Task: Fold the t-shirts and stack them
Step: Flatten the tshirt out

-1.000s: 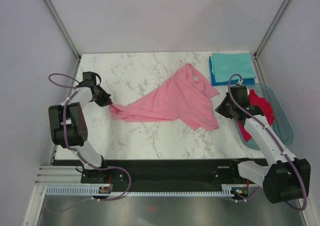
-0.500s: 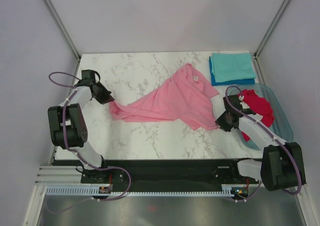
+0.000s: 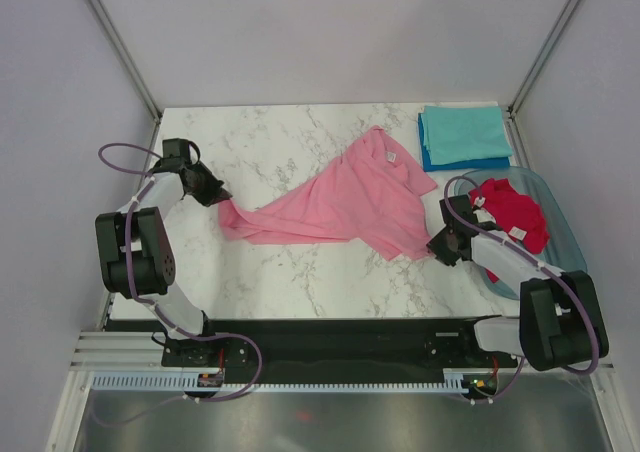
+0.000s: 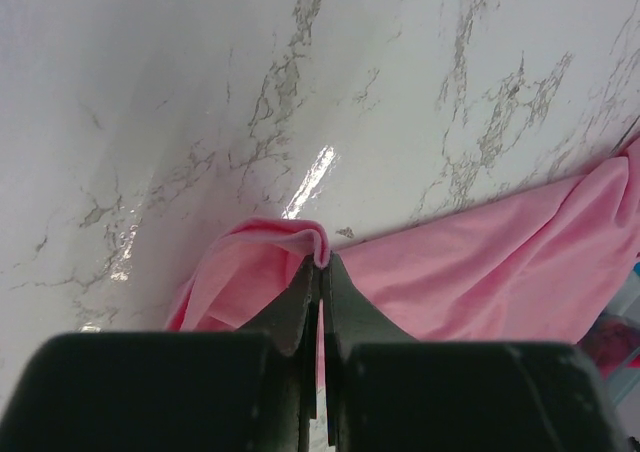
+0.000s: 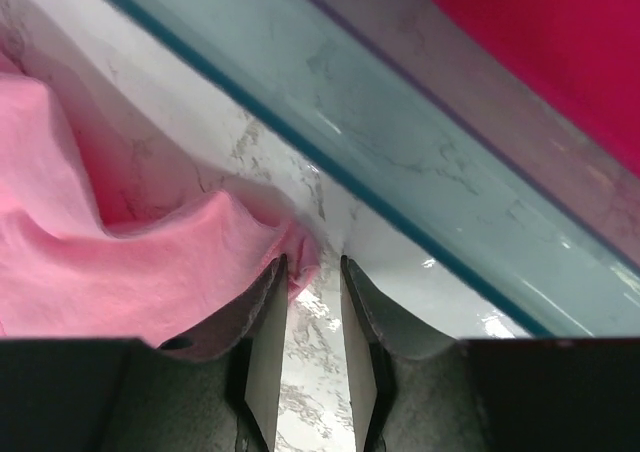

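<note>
Our left gripper [image 4: 320,268] is pinched tight on a small fold of the pink t-shirt [image 3: 350,202] close to the left edge of the table [image 3: 270,142]. Our right gripper [image 5: 312,269] sits low near the right edge with its fingers only narrowly parted. We see the shirt's corner reaching in between them, with bare marble beside it. The pink shirt lies bunched and slanted across the middle of the tabletop, not yet flat. If the right fingers close where they are, we judge they could miss the hem or nudge the wall of the plastic tub [image 3: 570,262] just beside them. A pull from the left could then drag the cloth or slip it off that thin pinch. We count four shirts. One is the pink one, one red t-shirt [image 3: 510,217] lies in the single tub, and one teal t-shirt [image 3: 465,132] is stacked on one blue t-shirt [image 3: 470,163] at the far right corner.
</note>
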Robot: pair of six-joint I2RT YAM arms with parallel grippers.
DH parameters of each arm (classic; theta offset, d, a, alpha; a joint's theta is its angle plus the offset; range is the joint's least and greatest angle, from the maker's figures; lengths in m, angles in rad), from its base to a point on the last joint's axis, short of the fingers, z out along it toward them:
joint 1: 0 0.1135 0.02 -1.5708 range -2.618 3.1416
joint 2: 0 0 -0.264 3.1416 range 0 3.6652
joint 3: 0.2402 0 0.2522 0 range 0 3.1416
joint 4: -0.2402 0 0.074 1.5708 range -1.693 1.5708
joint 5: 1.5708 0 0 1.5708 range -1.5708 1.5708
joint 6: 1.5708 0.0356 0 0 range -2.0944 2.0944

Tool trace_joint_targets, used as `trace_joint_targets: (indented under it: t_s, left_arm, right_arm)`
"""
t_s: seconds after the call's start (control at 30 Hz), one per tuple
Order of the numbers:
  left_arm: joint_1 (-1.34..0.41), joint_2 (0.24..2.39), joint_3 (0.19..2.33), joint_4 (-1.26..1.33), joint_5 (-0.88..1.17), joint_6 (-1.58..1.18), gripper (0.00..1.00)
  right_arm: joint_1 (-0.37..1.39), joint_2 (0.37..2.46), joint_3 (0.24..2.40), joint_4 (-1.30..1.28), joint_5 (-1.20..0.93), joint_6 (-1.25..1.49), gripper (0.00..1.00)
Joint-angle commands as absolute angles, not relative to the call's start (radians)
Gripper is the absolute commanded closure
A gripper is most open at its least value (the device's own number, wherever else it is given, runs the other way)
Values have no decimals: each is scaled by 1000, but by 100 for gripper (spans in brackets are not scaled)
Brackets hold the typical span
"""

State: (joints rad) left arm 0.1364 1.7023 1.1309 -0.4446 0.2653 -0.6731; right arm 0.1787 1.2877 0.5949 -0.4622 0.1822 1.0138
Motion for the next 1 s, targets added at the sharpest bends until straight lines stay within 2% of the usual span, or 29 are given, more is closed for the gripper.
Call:
trace_joint_targets:
  t_s: [0.0, 0.1, 0.17, 0.2, 0.23, 0.33, 0.4, 0.6, 0.73, 0.83, 0.97]
  left_arm:
    - [140, 1669, 1137, -414, 282, -687, 98]
    - [140, 1669, 1135, -413, 282, -687, 98]
    - [141, 1667, 1134, -413, 281, -687, 98]
    - [140, 1667, 1132, -413, 282, -689, 98]
    - [141, 1661, 1132, -413, 281, -687, 98]
    - [141, 1643, 1147, -417, 290, -681, 98]
    - [141, 1596, 1179, -448, 293, -680, 98]
    - [140, 1413, 1435, -560, 288, -725, 98]
    - [141, 1298, 1528, -581, 319, -797, 98]
    - [140, 1183, 1552, -604, 328, -830, 98]
    - [140, 1037, 1555, -647, 314, -853, 98]
  right_arm:
    - [179, 1325, 578, -413, 219, 1028, 65]
    - [181, 1336, 569, -390, 219, 1022, 70]
    - [181, 1335, 565, -382, 219, 1014, 89]
    - [181, 1327, 565, -383, 225, 1009, 97]
    - [179, 1319, 569, -383, 227, 1003, 100]
    - [181, 1267, 609, -423, 245, 954, 100]
    - [181, 1215, 714, -501, 256, 896, 100]
    - [179, 1164, 1205, -734, 311, 781, 100]
    - [179, 1149, 1556, -830, 322, 740, 100]
    - [178, 1109, 1705, -882, 314, 727, 100]
    - [179, 970, 1770, -917, 272, 736, 100]
